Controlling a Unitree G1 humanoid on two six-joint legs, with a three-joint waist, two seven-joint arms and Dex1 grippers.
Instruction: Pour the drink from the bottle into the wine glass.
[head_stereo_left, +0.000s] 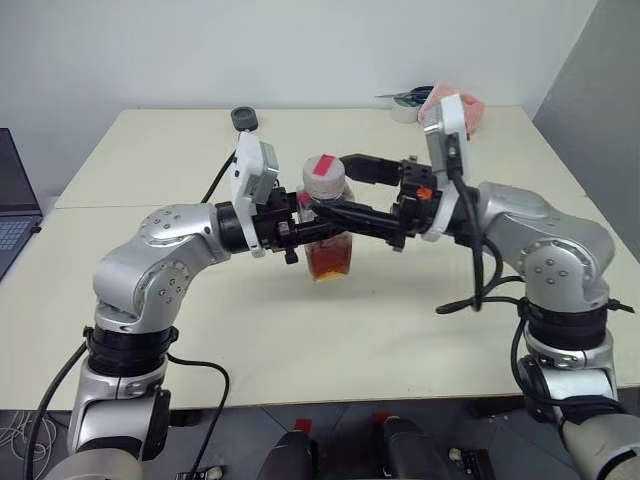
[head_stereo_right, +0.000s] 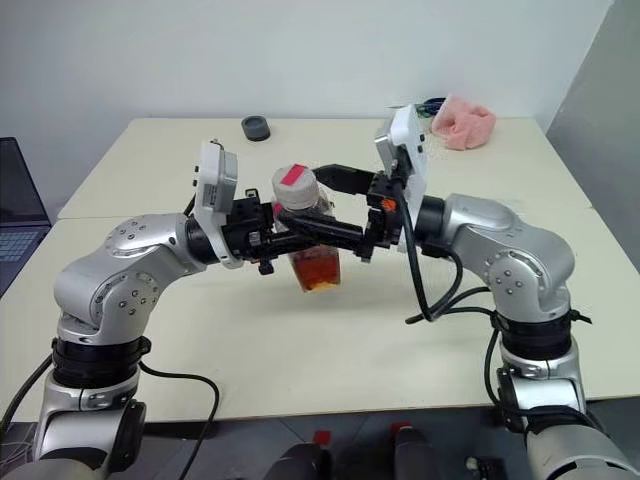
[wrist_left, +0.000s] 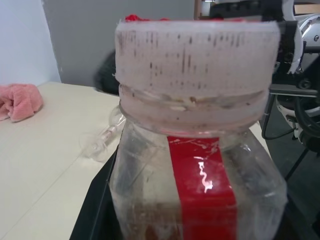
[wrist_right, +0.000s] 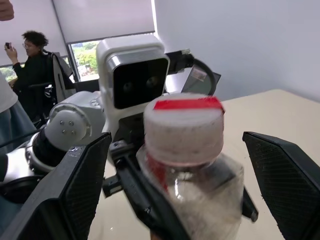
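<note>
l gripper (head_stereo_left: 297, 228) clamps bottle (head_stereo_left: 328, 232); r gripper (wrist_right: 175, 175) wide around cap (wrist_right: 183, 125).

1. A pale cream table (head_stereo_left: 150, 160) spans the scene, with a seam running across its top.
2. A plain white wall (head_stereo_left: 300, 50) stands behind it; a grey panel (head_stereo_left: 600, 80) rises at the right.
3. A laptop (head_stereo_left: 15, 210) sits at the left edge.
4. Beyond, a bright window (wrist_right: 87, 55) has a white blind (wrist_right: 105, 17) above it, and a person (wrist_right: 32, 65) sits nearby.
</note>
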